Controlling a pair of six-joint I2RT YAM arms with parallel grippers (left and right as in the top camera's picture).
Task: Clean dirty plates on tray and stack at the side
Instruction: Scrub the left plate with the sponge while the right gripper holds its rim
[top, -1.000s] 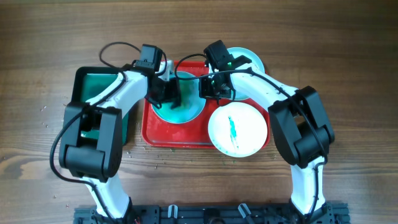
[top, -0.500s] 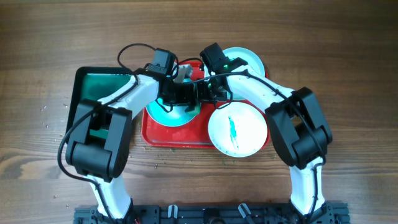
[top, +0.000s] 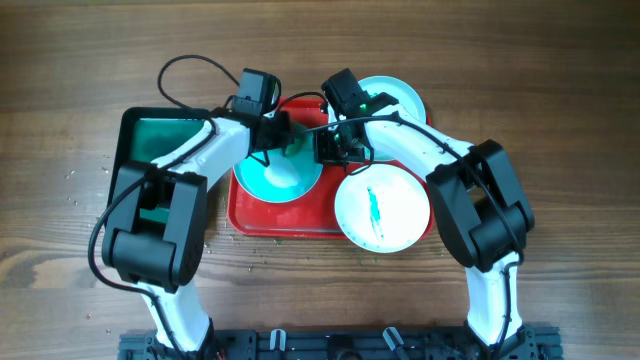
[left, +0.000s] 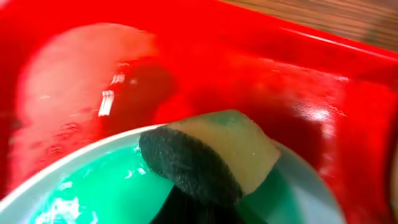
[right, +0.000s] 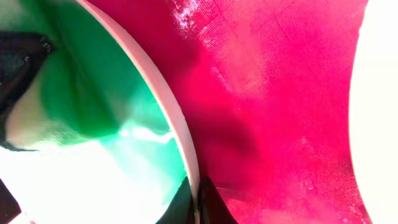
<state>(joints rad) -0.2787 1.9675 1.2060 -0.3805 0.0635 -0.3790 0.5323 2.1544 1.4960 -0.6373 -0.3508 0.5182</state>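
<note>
Early days. The left hand is closed on a sponge, pressing it onto the smeared plate in the tray. The right hand pinches that plate's rim. A streaked second plate overhangs the tray, and a third plate lies on the tray's far right corner. Nothing is stacked yet.

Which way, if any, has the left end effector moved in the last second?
Yes: the left end effector shifted slightly right over the smeared plate, then pulled back toward its far rim.

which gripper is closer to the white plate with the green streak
Right. The right gripper is just up-left of the streaked plate; the left gripper, farther left, holds a sponge on the teal-smeared plate.
</note>
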